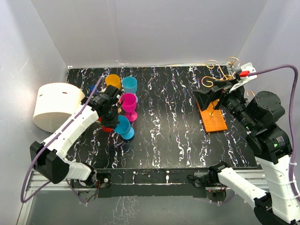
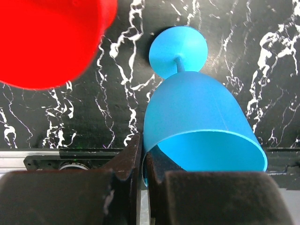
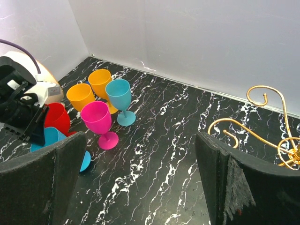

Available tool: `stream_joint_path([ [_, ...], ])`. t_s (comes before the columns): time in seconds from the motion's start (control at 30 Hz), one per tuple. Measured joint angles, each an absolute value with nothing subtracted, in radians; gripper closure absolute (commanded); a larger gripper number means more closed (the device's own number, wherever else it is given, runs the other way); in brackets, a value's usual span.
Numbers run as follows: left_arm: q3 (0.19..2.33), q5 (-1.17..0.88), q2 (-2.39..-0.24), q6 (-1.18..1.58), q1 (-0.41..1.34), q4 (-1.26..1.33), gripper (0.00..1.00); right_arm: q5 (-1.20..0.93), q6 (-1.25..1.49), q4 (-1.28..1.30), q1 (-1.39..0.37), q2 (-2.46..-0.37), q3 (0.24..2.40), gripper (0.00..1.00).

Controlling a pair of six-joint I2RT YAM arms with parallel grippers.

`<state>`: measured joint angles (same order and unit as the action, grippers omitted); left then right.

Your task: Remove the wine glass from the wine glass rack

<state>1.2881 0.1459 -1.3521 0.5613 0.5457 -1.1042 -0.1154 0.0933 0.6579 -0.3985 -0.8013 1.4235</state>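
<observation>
Left gripper (image 2: pixel 143 157): jaws are clamped on the rim wall of the blue wine glass (image 2: pixel 201 117), with one finger inside the bowl and one outside. The glass is tipped over, its foot pointing away from the wrist camera. In the top view it is found left of centre, at the lower edge of a cluster of glasses. Whether it touches the table (image 1: pixel 173 140) cannot be told.

A red glass (image 2: pixel 42 37) is noted just beside it, at the upper left of the left wrist view. A magenta glass (image 1: pixel 128 103), a teal glass (image 1: pixel 130 84) and an orange glass (image 1: pixel 113 80) are seen upright in the cluster.

Right gripper (image 1: pixel 206 98): fingers are spread wide apart, with nothing between them.

Wine glass rack (image 1: pixel 214 121): it is located at the right of the top view, beside the right gripper. Its gold hooks (image 3: pixel 269 122) are seen at the right edge of the right wrist view.
</observation>
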Motion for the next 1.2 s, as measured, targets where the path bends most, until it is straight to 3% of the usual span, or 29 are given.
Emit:
stream_joint_path([
  [0.27, 1.240, 0.109, -1.364, 0.505, 0.469, -1.063, 1.00, -0.068, 0.068, 0.662, -0.436, -0.800, 1.426, 0.02],
  [0.43, 1.226, 0.077, -1.373, 0.493, 0.463, -1.041, 0.86, -0.067, 0.069, 0.662, -0.439, -0.800, 1.427, 0.02],
  [0.63, 1.226, 0.062, -1.373, 0.490, 0.461, -1.023, 0.81, -0.066, 0.076, 0.657, -0.439, -0.793, 1.452, 0.02],
  [0.97, 1.257, 0.027, -1.373, 0.490, 0.461, -1.029, 0.47, -0.057, 0.085, 0.661, -0.439, -0.773, 1.459, 0.02],
  [1.2, 1.451, 0.031, -1.343, 0.486, 0.461, -1.084, 0.27, -0.055, 0.151, 0.674, -0.439, -0.794, 1.480, 0.02],
])
